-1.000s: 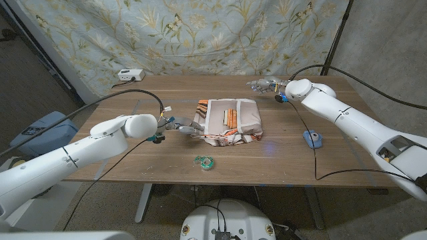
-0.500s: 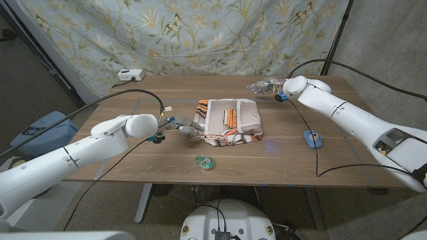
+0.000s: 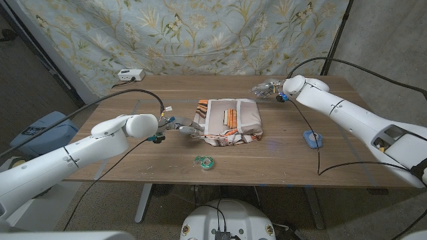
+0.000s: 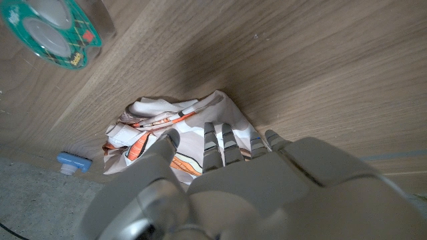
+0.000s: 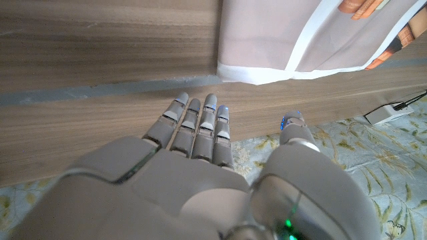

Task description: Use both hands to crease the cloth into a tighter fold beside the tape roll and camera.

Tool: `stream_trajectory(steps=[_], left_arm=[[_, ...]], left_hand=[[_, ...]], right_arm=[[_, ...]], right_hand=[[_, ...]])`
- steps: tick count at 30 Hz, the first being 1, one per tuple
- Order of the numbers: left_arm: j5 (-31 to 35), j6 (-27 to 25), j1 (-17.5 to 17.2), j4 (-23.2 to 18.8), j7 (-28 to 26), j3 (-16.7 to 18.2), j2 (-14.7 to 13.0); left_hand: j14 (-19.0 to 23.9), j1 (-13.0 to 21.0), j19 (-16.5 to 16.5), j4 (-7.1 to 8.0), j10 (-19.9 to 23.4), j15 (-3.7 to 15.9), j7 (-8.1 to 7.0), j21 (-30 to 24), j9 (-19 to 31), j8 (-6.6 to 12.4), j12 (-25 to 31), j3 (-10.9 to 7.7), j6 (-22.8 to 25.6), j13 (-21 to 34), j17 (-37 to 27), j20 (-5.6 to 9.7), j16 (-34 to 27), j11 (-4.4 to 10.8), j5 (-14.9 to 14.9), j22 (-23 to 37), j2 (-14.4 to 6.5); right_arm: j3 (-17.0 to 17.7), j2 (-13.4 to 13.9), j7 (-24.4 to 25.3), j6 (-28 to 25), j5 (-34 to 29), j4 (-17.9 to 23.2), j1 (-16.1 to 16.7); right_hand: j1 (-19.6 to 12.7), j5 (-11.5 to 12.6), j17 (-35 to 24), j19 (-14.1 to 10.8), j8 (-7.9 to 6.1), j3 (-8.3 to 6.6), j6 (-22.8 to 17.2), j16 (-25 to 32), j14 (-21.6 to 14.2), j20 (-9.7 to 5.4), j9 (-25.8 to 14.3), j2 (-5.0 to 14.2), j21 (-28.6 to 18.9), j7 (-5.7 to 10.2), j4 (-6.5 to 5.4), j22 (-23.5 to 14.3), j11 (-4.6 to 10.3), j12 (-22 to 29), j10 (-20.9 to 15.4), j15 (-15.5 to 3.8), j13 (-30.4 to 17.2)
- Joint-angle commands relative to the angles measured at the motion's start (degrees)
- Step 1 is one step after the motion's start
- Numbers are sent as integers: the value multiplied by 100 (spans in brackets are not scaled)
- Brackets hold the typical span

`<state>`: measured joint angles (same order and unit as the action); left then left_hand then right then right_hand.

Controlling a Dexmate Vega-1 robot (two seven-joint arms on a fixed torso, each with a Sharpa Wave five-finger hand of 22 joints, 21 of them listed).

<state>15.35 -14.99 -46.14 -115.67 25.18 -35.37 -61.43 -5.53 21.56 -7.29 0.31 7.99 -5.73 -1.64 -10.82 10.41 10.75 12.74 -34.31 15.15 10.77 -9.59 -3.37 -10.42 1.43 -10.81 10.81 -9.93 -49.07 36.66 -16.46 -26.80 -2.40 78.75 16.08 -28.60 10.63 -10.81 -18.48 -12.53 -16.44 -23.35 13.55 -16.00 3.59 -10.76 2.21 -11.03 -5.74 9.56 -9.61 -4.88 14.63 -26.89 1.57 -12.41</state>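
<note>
— Cloth (image 3: 229,121): folded into a thick rectangle, pale with orange stripes, lying mid-table on the wooden table (image 3: 133,155), rumpled along its near and left edges.

— And against the left hand (image 3: 181,127)?

— Touching. Reaches in from the cloth's left side, fingers (image 4: 212,141) extended over the crumpled corner in the left wrist view, thumb alongside the fabric. Cannot tell whether clamped on a fold or merely pressed against it.

— Right hand (image 3: 265,87)?

— Apart from the cloth, beyond its far right corner, near the table's far edge. Fingers (image 5: 197,127) straight and spread, released, grasping nothing; pale edge of the cloth ahead of the fingertips in the right wrist view, with a gap of bare wood between.

— Other things around?

— Tape roll (image 3: 204,161), green, flat on the table nearer the robot than the cloth, slightly left of its middle. Small blue object (image 3: 311,139) to the right of the cloth, well apart, with a cable running past it. White box (image 3: 130,75) at the far left corner. Floral sheet (image 3: 200,33) hanging behind. No containers to report on.

— Compared with a second ago?

— Right hand moved slightly down toward the table, turning a little. Left hand, cloth and tape roll unchanged in place.
</note>
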Motion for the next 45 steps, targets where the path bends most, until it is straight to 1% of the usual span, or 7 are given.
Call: stream_trajectory(steps=[1, 10, 20, 33, 36, 41, 45], left_arm=[[-7, -40, 9, 7, 20, 7, -15], [-56, 21, 20, 64, 25, 15, -21], [-81, -42, -16, 31, 3, 29, -44], [-36, 2, 80, 98, 42, -25, 23], [-30, 5, 88, 105, 41, -32, 32], [-44, 11, 93, 127, 48, -39, 42], [-53, -18, 84, 132, 37, -37, 48]], left_hand=[[9, -10, -47, 0, 50, 9, 3, -40, 6, 29, -16, -41, 69, 14, -21, -20, -9, 15, 9, 6, -7], [13, -7, -49, -5, 48, 7, -11, -46, 7, 27, -22, -45, 75, 14, -21, -20, -10, 21, 9, 6, -13], [19, -2, -54, -12, 52, 5, -11, -52, 7, 25, -25, -52, 84, 14, -20, -17, -11, 21, 9, 6, -21], [37, 4, -59, -23, 43, 2, -27, -61, 8, 26, -37, -58, 106, 15, -20, -17, -16, 21, 9, 5, -21], [40, 4, -61, -26, 49, -1, -40, -63, 9, 26, -36, -58, 111, 15, -20, -17, -16, 25, 10, 5, -20], [45, 7, -64, -30, 43, -1, -39, -67, 10, 24, -41, -61, 115, 15, -20, -17, -17, 18, 10, 5, -22], [41, 8, -67, -33, 53, -6, -41, -68, 10, 25, -39, -63, 120, 16, -20, -20, -14, 24, 10, 5, -23]], right_arm=[[-202, -105, -151, -97, -238, -197, -131], [-412, -341, -328, -6, -391, -639, -358], [-546, -479, -480, 68, -496, -965, -517], [-599, -557, -504, 78, -564, -1076, -542], [-612, -590, -489, 113, -576, -1112, -546], [-644, -655, -473, 142, -601, -1169, -558], [-642, -701, -450, 182, -586, -1209, -547]], right_hand=[[-89, 24, -20, 11, -28, -40, -93, 20, -95, 20, -16, -22, 20, -7, 7, -12, 17, 69, -98, 5, -40], [-121, 29, -26, 40, -34, -39, -160, 17, -141, 40, -22, -35, 29, -2, 0, -12, 19, 122, -168, 0, -78], [-140, 32, -31, 63, -28, -32, -191, 7, -162, 41, -26, -53, 35, 6, -8, -12, 33, 145, -168, -3, -109], [-163, 41, -41, 82, -30, -15, -274, 7, -232, 43, -33, -82, 34, 40, -23, -12, 70, 207, -220, -28, -164], [-197, 55, -59, 88, -27, -7, -360, 22, -342, 41, -40, -92, 30, 70, -35, -12, 98, 356, -439, -88, -233], [-242, 70, -90, 77, -55, 3, -579, 70, -557, 33, -52, -89, 21, 129, -51, -12, 236, 558, -670, -173, -339], [-280, 80, -108, 62, -68, 3, -700, 108, -701, 37, -59, -80, 15, 150, -54, -11, 244, 667, -777, -241, -402]])
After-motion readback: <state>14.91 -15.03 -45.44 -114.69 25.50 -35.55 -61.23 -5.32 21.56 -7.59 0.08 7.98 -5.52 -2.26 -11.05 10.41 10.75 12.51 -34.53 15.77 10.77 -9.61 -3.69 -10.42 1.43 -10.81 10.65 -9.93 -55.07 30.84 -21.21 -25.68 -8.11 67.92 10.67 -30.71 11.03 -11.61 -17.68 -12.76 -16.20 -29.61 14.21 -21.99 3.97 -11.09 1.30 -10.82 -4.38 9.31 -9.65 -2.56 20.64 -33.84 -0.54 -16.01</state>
